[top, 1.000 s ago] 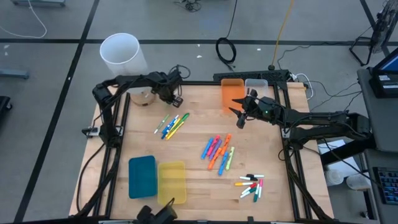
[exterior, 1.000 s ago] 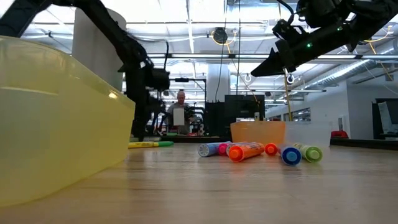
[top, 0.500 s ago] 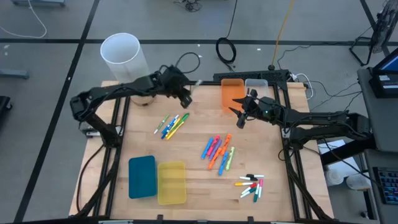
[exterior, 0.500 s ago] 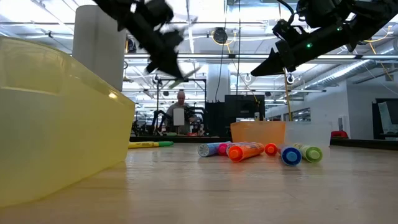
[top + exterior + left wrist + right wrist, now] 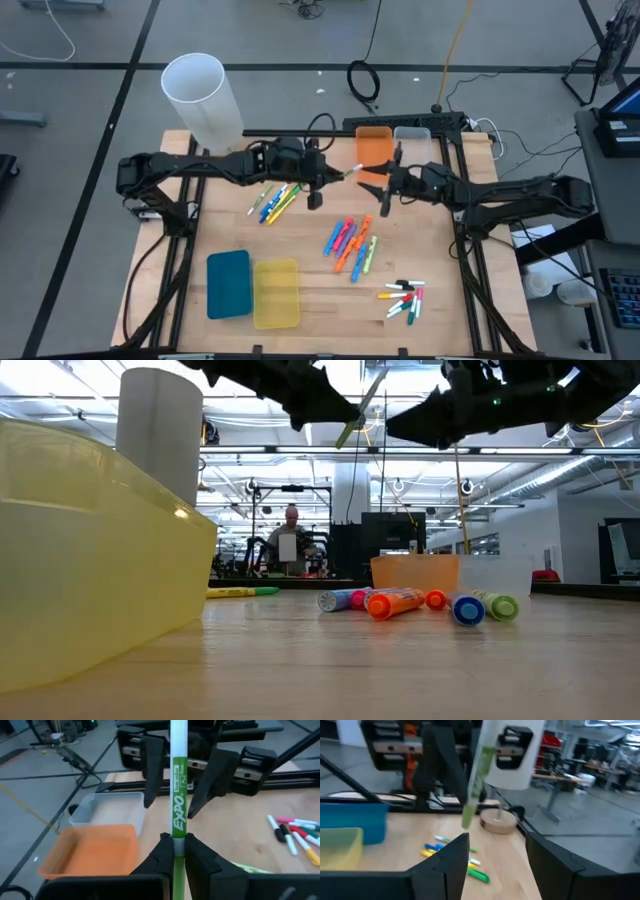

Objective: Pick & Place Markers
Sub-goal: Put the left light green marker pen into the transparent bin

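Observation:
My left gripper [image 5: 322, 184] is shut on a white-bodied marker with a green cap [image 5: 345, 175], held in the air above the table's far middle. The marker sticks out toward my right gripper [image 5: 379, 188], which faces it, open. In the left wrist view the right gripper's fingers [image 5: 152, 765] stand on either side of the marker's white end [image 5: 178, 740]; I cannot tell whether they touch it. Other markers lie in three groups: green, yellow and blue ones [image 5: 276, 200], bright highlighters [image 5: 350, 242], thin capped ones [image 5: 404, 300]. My left gripper pinches the marker between its two fingers where the green cap meets the white body [image 5: 176, 836]. The marker runs on ahead of the fingers, toward the table's right. It is lifted clear of the table, tilted with its white end [image 5: 372, 385] higher.
An orange bin [image 5: 375, 148] and a clear bin [image 5: 412, 138] stand at the far edge behind the grippers. A teal bin [image 5: 228, 283] and a yellow bin [image 5: 276, 293] lie near the front left. A tall white cylinder [image 5: 200, 88] stands at the far left corner.
My left gripper has risen from the far left of the table and swung toward the right gripper, staying shut on the marker. Its wrist has rolled and tipped up, so the marker now points at the right gripper. My right gripper has tipped up a little and stayed open.

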### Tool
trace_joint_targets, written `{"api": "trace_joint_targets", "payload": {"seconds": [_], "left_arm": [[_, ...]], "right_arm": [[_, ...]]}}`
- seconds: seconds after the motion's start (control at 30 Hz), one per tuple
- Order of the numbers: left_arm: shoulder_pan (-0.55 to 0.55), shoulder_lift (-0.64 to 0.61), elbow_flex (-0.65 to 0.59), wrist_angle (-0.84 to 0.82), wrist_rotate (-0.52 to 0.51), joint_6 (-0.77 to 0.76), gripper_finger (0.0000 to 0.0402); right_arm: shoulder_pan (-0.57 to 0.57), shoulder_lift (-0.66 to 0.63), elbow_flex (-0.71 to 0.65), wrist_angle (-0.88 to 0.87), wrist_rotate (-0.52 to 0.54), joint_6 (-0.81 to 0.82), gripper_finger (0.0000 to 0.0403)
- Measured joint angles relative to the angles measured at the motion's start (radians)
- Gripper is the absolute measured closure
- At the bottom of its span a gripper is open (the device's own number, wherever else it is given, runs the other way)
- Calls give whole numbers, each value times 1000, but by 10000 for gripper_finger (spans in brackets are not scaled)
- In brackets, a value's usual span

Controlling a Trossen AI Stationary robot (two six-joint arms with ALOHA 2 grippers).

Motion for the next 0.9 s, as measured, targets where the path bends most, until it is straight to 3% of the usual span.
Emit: {"api": "trace_joint_targets", "payload": {"seconds": [0.57, 0.9], "left_arm": [[-47, 1, 0, -24, -15, 5, 373], [-47, 1, 0, -5, -14, -7, 382]], "right_arm": [[122, 118, 0, 370, -5, -14, 216], [120, 240, 56, 390, -3, -34, 216]]}}
